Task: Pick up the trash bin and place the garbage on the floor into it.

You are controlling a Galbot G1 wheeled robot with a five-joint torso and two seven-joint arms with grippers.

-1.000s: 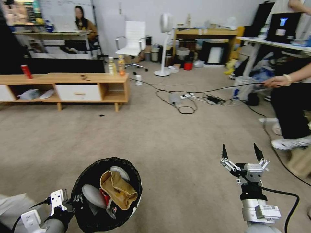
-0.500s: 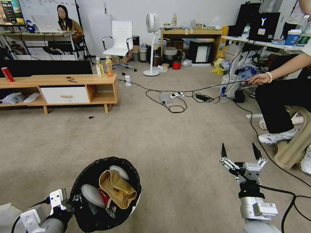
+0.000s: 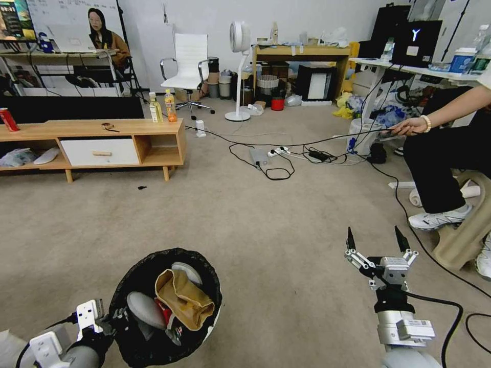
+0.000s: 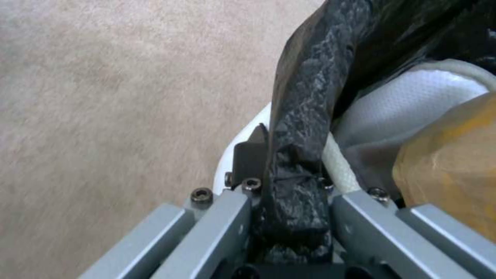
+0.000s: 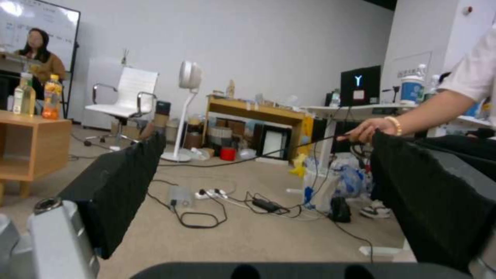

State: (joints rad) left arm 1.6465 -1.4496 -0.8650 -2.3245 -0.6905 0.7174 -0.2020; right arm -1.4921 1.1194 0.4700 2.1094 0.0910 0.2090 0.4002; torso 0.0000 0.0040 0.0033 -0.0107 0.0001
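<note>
At the near left, the left gripper (image 3: 110, 322) is clamped on the rim of the trash bin (image 3: 166, 306), a small round white bin whose crinkly black liner bag (image 4: 302, 128) is folded over the edge; the left wrist view shows that bag bunched tight between the metal fingers (image 4: 248, 155). The bin is held just above the carpet (image 3: 255, 214), a flat, short-pile beige-grey surface. Inside the bin lie a creased tan paper bag (image 3: 184, 299), a scrap of red wrapper (image 3: 163, 312) beside it, and smooth pale grey curved flaps (image 3: 143, 309).

Farther off at the left stands a low wooden cabinet (image 3: 97, 140) with a white drawer; an upright red can (image 3: 8, 119) sits at its left end and two yellow drink bottles (image 3: 161, 106) at its right. A small dark scrap (image 3: 141, 187) lies on the carpet in front of it.

At the near right, the right gripper (image 3: 377, 240) hovers above bare carpet with its two pointed black fingers (image 3: 351, 239) spread wide and holding nothing.

Against half a second ago, the whole head view has shifted slightly: the cabinet and far furniture sit a touch lower and to the left, which is the camera moving. The bin, its contents and both grippers keep the same pose.
</note>
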